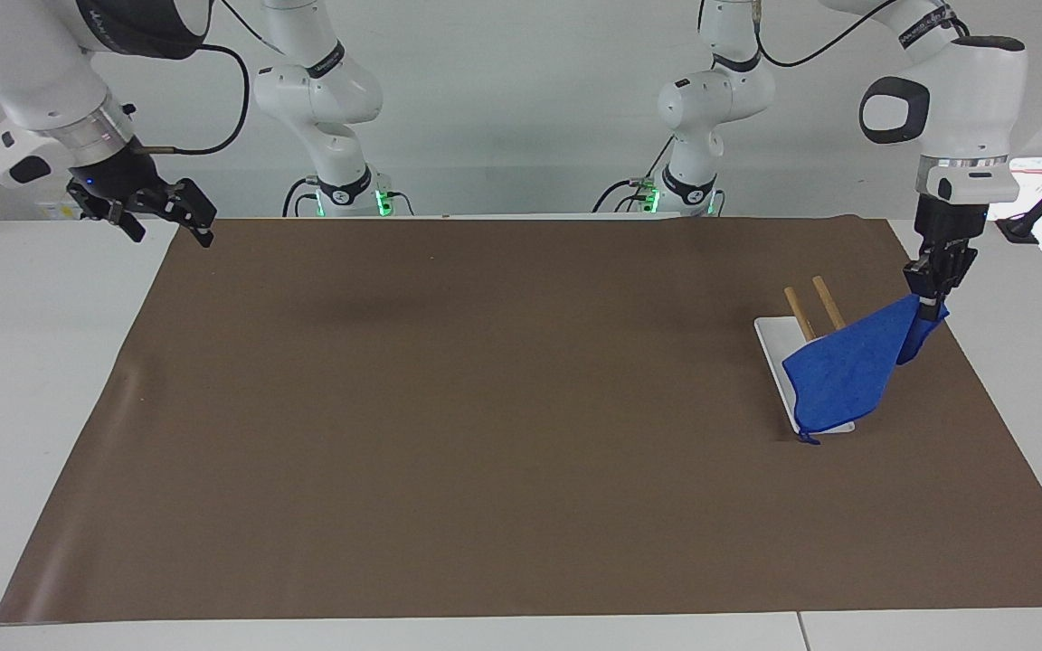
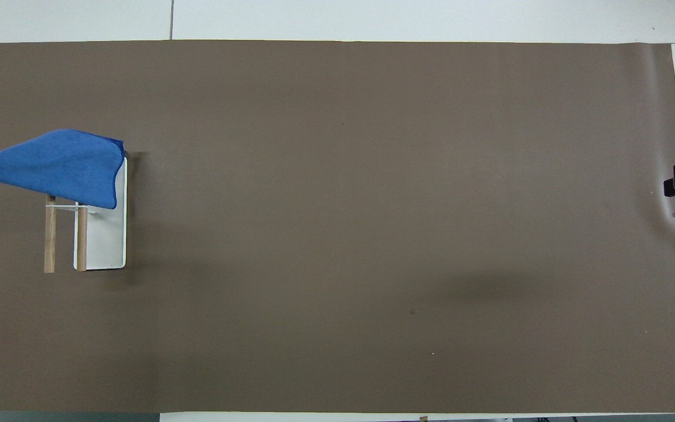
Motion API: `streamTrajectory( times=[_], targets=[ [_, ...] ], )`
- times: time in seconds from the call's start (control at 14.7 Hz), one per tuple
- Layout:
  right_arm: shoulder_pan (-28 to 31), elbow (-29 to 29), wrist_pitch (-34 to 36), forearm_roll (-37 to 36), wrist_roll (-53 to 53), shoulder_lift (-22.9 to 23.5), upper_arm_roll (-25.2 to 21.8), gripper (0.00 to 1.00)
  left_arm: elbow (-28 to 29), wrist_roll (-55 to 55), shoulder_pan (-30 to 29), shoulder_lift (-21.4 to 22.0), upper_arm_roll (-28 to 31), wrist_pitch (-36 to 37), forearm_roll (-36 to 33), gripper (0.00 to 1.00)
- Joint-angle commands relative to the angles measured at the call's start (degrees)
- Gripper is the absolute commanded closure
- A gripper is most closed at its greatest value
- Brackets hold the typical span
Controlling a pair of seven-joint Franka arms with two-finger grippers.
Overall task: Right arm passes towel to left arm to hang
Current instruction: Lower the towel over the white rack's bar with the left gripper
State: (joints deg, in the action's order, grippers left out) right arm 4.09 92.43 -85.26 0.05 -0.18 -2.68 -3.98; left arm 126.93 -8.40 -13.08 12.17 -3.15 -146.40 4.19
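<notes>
Facing view | left claw (image 1: 931,306) clamps towel (image 1: 847,375) | right claw (image 1: 152,217) apart | brown mat (image 1: 485,407)

my towel (image 1: 847,375): soft matt blue cloth | rack rails (image 1: 829,302): bare wood | rack base (image 2: 106,237): smooth white plastic | mat (image 1: 485,407): matt brown paper | my arms (image 1: 973,81): glossy white plastic

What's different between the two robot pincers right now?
The left pincer is shut on a corner of the blue towel, which drapes over the wooden rack; the right pincer is open and holds nothing. The left pincer is tilted over the rack's end of the brown mat; the right pincer points straight down, waiting over the mat's corner at the right arm's end. Both are black, on white arms.
</notes>
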Motion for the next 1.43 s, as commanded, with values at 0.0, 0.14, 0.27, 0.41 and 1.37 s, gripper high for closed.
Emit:
streamTrajectory(
  times=[0.0, 0.14, 0.27, 0.41, 1.37],
  targets=[
    [-0.66, 2.93, -2.8, -1.28, -1.05, -2.15, -0.59, 0.0, 1.83, 4.15, -0.19, 1.98, -0.36, 1.72, -1.11, 1.0],
    [-0.66, 3.11, -3.77, -1.2, -0.96, -2.07, -0.59, 0.0, 1.83, 9.34, -0.36, 1.98, -0.28, 3.4, -1.11, 1.0],
    [-0.58, 3.02, -3.86, -1.11, -1.05, -1.45, -0.59, 0.0, 1.83, 11.82, -0.37, 1.8, -0.36, 4.54, -1.11, 1.0],
    [0.47, 2.58, -4.13, -0.41, -0.96, -0.22, -0.59, 0.0, 1.92, 15.14, -0.45, 1.8, -0.28, 6.47, -1.02, 1.0],
    [1.01, 2.49, -3.34, 0.91, -0.78, -0.39, -0.41, 0.0, 1.75, 24.48, -6.25, -2.32, -0.28, 8.24, -1.11, 1.0]
  ],
)
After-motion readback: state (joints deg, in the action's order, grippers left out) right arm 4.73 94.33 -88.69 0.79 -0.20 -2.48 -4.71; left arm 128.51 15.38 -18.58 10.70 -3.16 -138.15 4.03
